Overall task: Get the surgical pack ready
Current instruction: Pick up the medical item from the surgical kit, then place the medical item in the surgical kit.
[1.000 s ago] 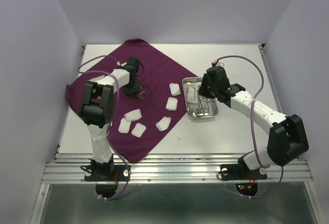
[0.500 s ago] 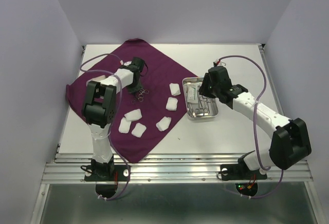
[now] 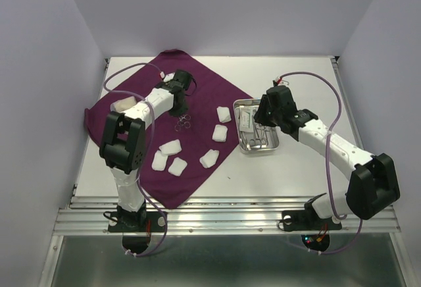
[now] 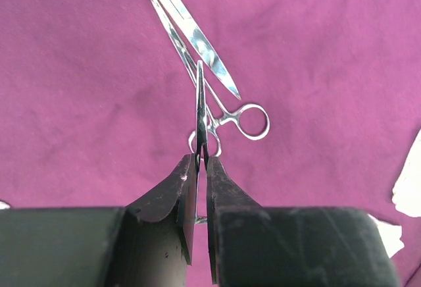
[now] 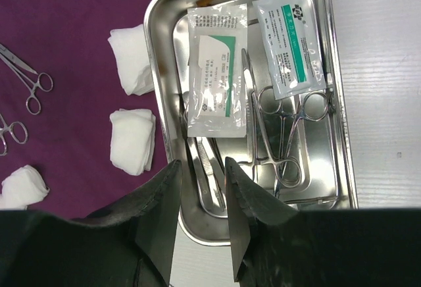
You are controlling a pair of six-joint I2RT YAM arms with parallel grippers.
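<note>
The dark purple cloth [image 3: 197, 86] lies spread on the table's left half, with several white gauze pads [image 3: 220, 133] on it. My left gripper [image 3: 179, 104] is over the cloth, shut on a thin metal instrument [image 4: 200, 106] seen edge-on between its fingertips [image 4: 201, 158]. Scissors [image 4: 194, 37] and ring-handled forceps [image 4: 253, 120] lie on the cloth [image 4: 316, 50] below it. My right gripper [image 3: 262, 117] hangs open and empty over the steel tray [image 3: 271, 147]. In the right wrist view the gripper [image 5: 200, 175] sits above tweezers [image 5: 212, 168] in the tray [image 5: 343, 103].
The tray also holds two sealed packets [image 5: 210, 70] and forceps [image 5: 289, 129]. Two gauze pads [image 5: 131, 139] lie on the cloth just left of the tray. Purple cables loop over both arms. Walls close in the table on three sides.
My left gripper has shifted a little toward the far right over the cloth, with the thin instrument in it. The right arm has barely moved.
</note>
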